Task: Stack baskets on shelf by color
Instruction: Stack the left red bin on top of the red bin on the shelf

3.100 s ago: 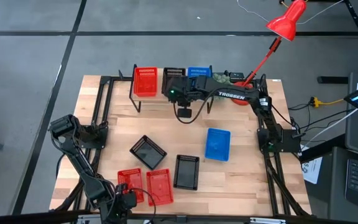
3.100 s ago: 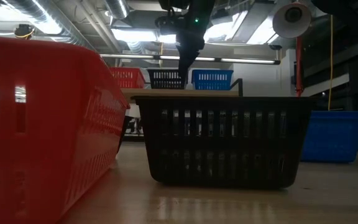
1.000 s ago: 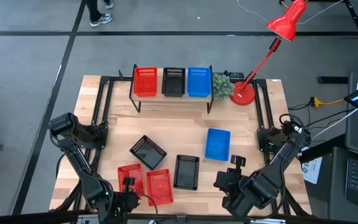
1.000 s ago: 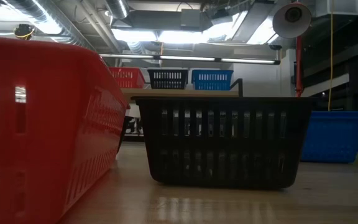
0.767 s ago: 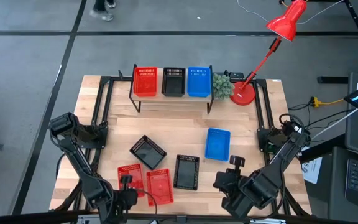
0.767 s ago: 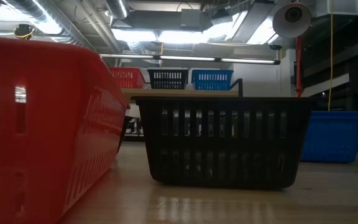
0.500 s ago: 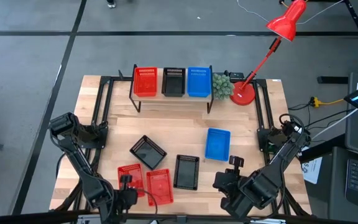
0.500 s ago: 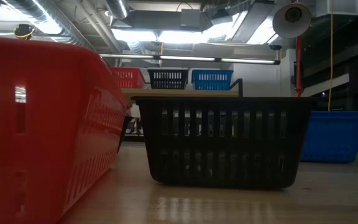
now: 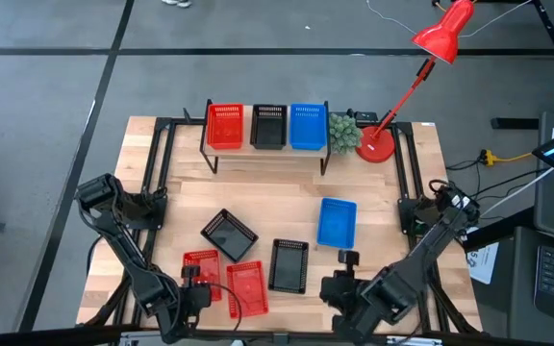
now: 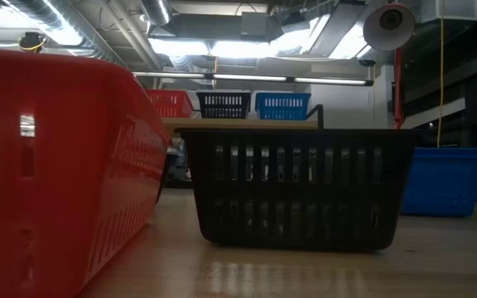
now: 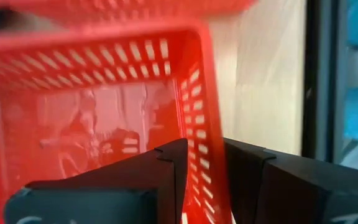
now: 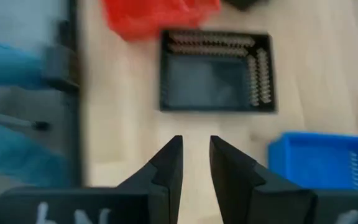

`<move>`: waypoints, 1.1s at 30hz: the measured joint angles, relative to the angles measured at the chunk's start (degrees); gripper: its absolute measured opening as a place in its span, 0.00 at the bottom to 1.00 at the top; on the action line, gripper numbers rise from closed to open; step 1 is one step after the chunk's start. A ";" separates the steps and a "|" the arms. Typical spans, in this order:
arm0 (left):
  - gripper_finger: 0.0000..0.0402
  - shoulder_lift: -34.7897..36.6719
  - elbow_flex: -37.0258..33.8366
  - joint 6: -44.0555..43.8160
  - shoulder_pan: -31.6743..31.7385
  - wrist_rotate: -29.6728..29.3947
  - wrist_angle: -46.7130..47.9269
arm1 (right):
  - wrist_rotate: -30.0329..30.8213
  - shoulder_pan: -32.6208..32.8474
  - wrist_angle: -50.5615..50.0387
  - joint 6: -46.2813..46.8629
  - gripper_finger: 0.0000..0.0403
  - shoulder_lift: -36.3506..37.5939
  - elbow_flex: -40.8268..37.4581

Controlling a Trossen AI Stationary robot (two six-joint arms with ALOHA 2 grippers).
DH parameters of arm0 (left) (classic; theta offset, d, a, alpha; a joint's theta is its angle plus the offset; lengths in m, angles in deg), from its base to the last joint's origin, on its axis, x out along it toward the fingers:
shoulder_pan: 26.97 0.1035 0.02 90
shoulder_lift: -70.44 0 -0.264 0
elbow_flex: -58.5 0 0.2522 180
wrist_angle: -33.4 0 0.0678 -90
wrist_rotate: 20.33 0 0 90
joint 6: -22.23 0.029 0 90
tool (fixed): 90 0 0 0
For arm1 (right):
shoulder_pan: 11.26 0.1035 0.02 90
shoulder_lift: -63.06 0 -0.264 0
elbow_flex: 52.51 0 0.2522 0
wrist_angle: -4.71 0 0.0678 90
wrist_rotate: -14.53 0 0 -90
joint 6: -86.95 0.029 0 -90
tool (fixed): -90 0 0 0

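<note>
We note the right gripper (image 9: 347, 272) has moved from near the shelf to the table's front, fingers narrowly apart and empty, toward the black basket (image 9: 289, 265). Left gripper (image 11: 204, 168) straddles a red basket (image 9: 245, 288) wall (lower left) — grip unconfirmed. Shelf (image 9: 267, 150) holds three — upper centre.

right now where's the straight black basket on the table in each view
High: black basket, front centre of table.
Low: centre, large.
Left wrist: not in it.
Right wrist: ahead of the fingers.
Shared landmark: loose blue basket beside it, also seen low and right wrist.
</note>
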 joint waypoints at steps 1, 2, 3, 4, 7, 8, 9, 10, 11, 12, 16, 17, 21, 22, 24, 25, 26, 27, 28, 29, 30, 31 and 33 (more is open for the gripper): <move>0.18 -0.01 -0.72 -0.60 0.20 1.17 -0.24 | 0.42 -0.48 -1.40 1.29 0.20 -0.02 -1.63; 0.18 -0.02 -1.38 -1.50 0.36 2.23 -0.41 | 0.92 -1.01 -3.57 3.21 0.20 -0.07 -3.32; 0.18 -0.03 -2.02 -2.51 0.57 3.35 -0.86 | 1.18 -1.54 -5.69 5.12 0.20 -0.07 -4.81; 0.18 -0.04 -2.54 -3.28 0.74 3.95 -1.31 | 1.08 -2.12 -7.09 6.44 0.20 -0.06 -6.32; 0.18 -0.04 -3.40 -4.15 0.81 3.78 -2.14 | -0.37 -3.89 -8.73 6.44 0.20 -0.07 -10.43; 0.18 -0.04 -3.66 -3.75 0.75 3.81 -2.65 | -1.16 -4.61 -8.35 5.33 0.20 -0.07 -11.56; 0.18 -0.04 -3.86 -3.38 0.75 3.78 -2.87 | -2.27 -5.37 -7.86 3.93 0.20 -0.04 -12.76; 0.18 -0.04 -3.98 -2.88 0.92 3.83 -2.88 | -3.99 -6.27 -7.15 2.51 0.20 -0.04 -14.06; 0.18 -0.04 -4.09 -2.56 1.15 3.94 -2.91 | -5.71 -7.28 -6.36 1.36 0.20 -0.05 -15.30; 0.18 -0.04 -4.16 -2.55 1.42 3.96 -2.94 | -6.89 -8.22 -5.50 0.26 0.20 -0.07 -16.42; 0.15 -0.04 -4.18 -2.05 2.26 3.74 -3.03 | -8.98 -11.08 -3.67 -2.93 0.20 -0.07 -18.53; 0.11 -0.04 -4.18 -1.32 2.36 3.48 -3.05 | -8.94 -11.61 -3.73 -3.37 0.20 -0.07 -18.51; 0.02 0.03 -1.50 0.69 2.62 2.73 -0.84 | -8.73 -13.08 -3.70 -5.66 0.20 -0.07 -16.92; 0.01 0.33 0.04 0.68 2.66 2.82 0.60 | -8.55 -13.21 -3.68 -6.04 0.20 -0.07 -16.48; 0.00 1.29 4.18 0.36 2.64 3.16 5.72 | -8.35 -13.27 -3.69 -6.78 0.20 -0.07 -16.18; 0.00 1.74 6.51 0.33 2.61 2.97 8.56 | -8.37 -13.21 -3.73 -7.32 0.20 -0.07 -16.18; 0.00 2.17 9.17 0.35 2.55 2.20 11.62 | -8.41 -13.17 -3.73 -7.74 0.20 -0.07 -16.17; 0.00 2.77 12.05 0.60 2.51 1.20 15.30 | -8.40 -13.14 -3.78 -8.02 0.20 -0.07 -16.16; 0.00 3.52 15.18 1.30 2.51 -0.34 19.59 | -8.44 -13.11 -3.81 -8.06 0.20 -0.05 -16.16; 0.00 4.27 18.17 2.40 2.53 -2.37 24.16 | -8.44 -13.13 -3.77 -8.02 0.20 -0.07 -16.16; 0.00 4.96 21.15 3.62 2.64 -5.00 29.41 | -8.41 -13.17 -3.69 -7.97 0.20 -0.05 -16.16; 0.00 5.59 23.95 4.90 2.95 -8.34 35.23 | -8.38 -13.18 -3.56 -7.98 0.20 -0.07 -16.14; 0.00 6.85 28.58 7.53 4.54 -15.32 46.43 | -7.09 -13.18 -2.93 -7.96 0.20 -0.07 -16.14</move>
